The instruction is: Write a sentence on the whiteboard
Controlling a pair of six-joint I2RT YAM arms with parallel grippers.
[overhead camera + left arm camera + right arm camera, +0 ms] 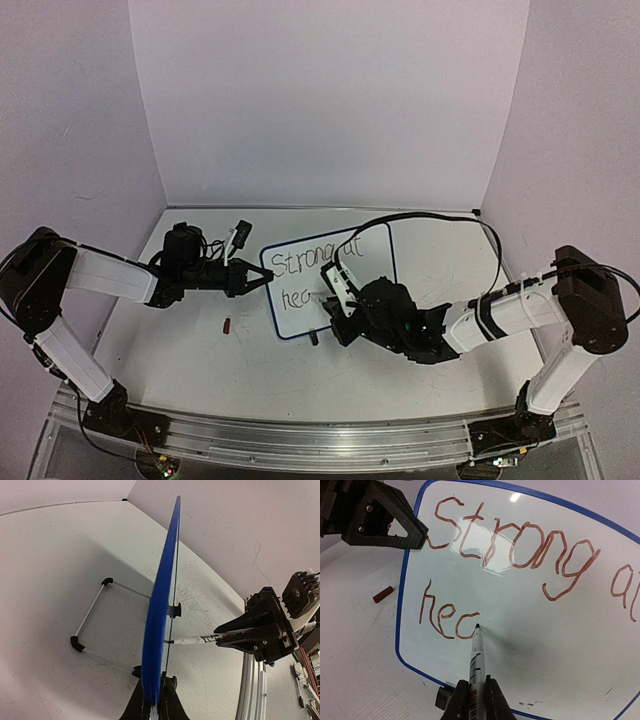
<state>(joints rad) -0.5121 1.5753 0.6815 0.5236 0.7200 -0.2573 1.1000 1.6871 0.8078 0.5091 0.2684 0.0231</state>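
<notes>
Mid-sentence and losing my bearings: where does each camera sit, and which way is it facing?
Top external: above and behind the bases, facing down over the table; left arm and right arm show, left gripper and right gripper meeting at the whiteboard.
Left wrist: looks along its own fingers, edge-on up the whiteboard's blue rim; the right gripper shows opposite.
Right wrist: looks along its own fingers and marker at the whiteboard's face and the sentence.
Shared: each wrist view shows the other gripper at the whiteboard.
</notes>
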